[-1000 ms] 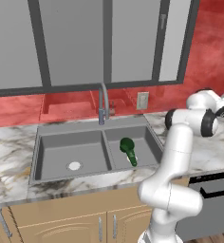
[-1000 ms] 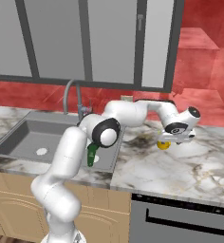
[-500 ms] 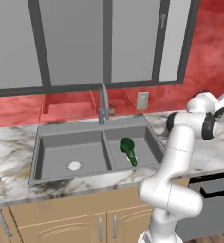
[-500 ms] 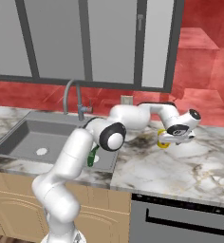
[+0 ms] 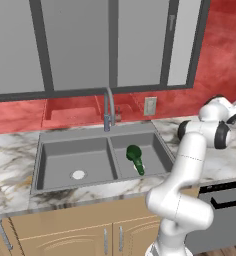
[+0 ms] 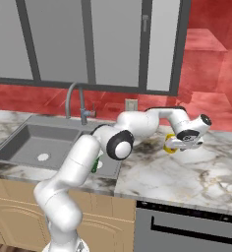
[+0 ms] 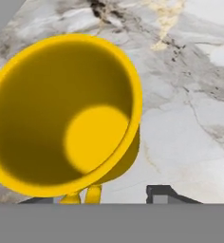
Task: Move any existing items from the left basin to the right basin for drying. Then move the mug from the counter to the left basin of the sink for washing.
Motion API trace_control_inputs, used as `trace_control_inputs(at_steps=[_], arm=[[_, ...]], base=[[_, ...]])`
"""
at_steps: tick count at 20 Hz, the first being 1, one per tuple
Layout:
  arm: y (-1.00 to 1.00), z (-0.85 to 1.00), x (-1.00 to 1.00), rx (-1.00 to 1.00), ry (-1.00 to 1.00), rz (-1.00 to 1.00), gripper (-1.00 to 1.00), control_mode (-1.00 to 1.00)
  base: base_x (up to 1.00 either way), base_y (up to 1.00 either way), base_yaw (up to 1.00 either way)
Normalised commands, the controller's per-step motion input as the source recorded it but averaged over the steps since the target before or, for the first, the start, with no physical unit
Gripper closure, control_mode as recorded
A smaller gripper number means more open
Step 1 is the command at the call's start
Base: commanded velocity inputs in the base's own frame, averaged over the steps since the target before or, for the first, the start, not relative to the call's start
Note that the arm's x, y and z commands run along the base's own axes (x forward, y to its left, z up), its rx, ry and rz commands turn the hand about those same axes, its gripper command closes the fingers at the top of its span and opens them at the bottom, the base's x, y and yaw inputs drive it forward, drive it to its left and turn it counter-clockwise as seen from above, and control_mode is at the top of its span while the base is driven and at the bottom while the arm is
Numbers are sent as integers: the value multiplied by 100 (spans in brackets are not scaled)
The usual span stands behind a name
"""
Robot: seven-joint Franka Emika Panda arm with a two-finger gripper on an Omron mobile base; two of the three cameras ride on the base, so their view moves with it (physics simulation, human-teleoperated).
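Gripper [image 6: 173, 145] dropped onto the yellow mug [image 7: 66, 114] since a second ago; grip state unclear, pickup imminent.

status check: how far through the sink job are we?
Done: the green bottle lies in the right basin, and the left basin holds nothing but its drain disc. In hand: the gripper is down at the mug, which stands on the counter; a finger sits outside the mug's rim, and a grip isn't clear. Left: lift the mug and set it in the left basin.
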Motion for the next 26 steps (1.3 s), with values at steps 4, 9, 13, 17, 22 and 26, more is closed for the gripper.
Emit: trace_control_inputs(at_steps=[4,9,13,17,22,26], arm=[[17,0,-15,0,-4,0,100,-100],[14,2,-41,0,-12,0,100,-100],[44,5,-70,0,-20,1,100,-100],[79,4,-79,-6,-24,6,100,-100],[97,15,-72,-17,-23,14,100,-100],[100,34,-60,-19,-20,25,100,-100]], base=[[0,0,0],[0,0,0],[0,0,0],[0,0,0],[0,0,0],[0,0,0]])
